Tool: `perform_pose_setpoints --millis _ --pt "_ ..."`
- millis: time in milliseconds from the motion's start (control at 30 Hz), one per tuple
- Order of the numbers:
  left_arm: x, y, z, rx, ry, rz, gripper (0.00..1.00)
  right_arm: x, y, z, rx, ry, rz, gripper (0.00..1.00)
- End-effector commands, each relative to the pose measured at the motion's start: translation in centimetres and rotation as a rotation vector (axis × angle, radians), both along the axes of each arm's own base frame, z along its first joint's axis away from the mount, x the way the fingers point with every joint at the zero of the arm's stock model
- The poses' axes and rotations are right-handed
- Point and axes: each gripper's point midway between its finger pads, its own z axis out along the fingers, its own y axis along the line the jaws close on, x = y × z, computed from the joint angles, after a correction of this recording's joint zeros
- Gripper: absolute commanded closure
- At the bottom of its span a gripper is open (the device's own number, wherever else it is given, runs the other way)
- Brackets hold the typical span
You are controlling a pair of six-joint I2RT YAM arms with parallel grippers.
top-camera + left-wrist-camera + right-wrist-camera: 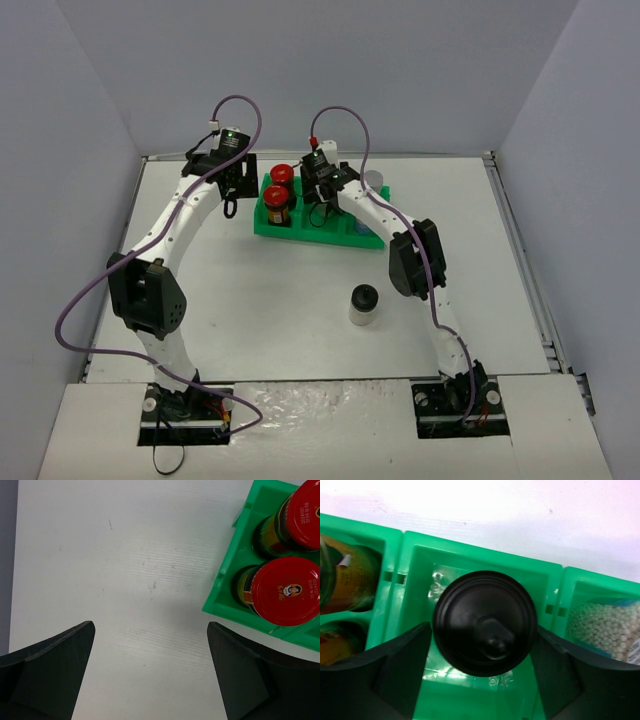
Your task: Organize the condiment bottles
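Note:
My right gripper point(484, 635) is letting go of a black-capped jar point(470, 605), its fingers on either side of the cap, inside the middle compartment of the green tray point(415, 545). Whether the jar rests on the floor is hidden. In the top view that gripper point(320, 197) is over the tray point(300, 229). Two red-capped jars point(281, 174) point(278, 199) stand in the left compartment and also show in the left wrist view point(285, 591) point(306, 515). A jar of white pellets point(605, 627) sits in the right compartment. Another black-capped jar point(364, 304) stands alone on the table. My left gripper point(150, 635) is open and empty, left of the tray.
A silver cap point(373, 180) shows at the tray's far right behind the right arm. The white table point(250, 290) is walled by grey panels on three sides. The left arm's cable hangs near the tray's left end.

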Motion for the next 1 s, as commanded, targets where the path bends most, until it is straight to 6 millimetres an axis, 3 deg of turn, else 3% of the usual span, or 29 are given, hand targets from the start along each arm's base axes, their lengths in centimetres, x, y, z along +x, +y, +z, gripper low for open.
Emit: perform_pose_setpoints --millis 0,167,433,567,667,800,833,900,967 --pt "-0.1 0.7 4.5 -0.016 -0.11 0.013 0.06 -0.4 -0.1 5.9 0.026 -0.099 -0.012 0.2" --pt "-0.1 0.7 4.3 -0.015 -0.109 0.012 0.06 -1.0 0.1 6.6 0.031 -0.106 -0.008 0.16" --pt "-0.1 0.6 3.9 -0.019 -0.103 0.011 0.06 -1.9 0.7 11.2 0.058 -0.176 0.005 0.14" --pt "-0.1 0.6 4.0 -0.019 -0.105 0.01 0.06 -3.4 0.4 13.7 0.072 -0.196 0.01 0.14" --pt "-0.2 0.7 4.1 -0.016 -0.107 0.013 0.06 -5.9 -0.4 14.6 0.064 -0.174 0.015 0.14" --pt "-0.4 0.9 4.1 -0.012 -0.111 0.014 0.06 -11.1 -2.6 14.3 0.072 -0.079 0.038 0.14" --pt "-0.5 0.9 4.1 -0.012 -0.111 0.016 0.06 -12.5 -2.9 12.6 0.055 -0.034 0.044 0.14" --pt "-0.5 0.9 3.8 -0.014 -0.109 0.016 0.06 -15.6 -3.7 12.3 0.067 -0.001 0.057 0.13" --pt "-0.6 0.8 3.5 -0.02 -0.107 0.017 0.06 -18.6 -4.0 9.4 0.044 0.075 0.076 0.13"
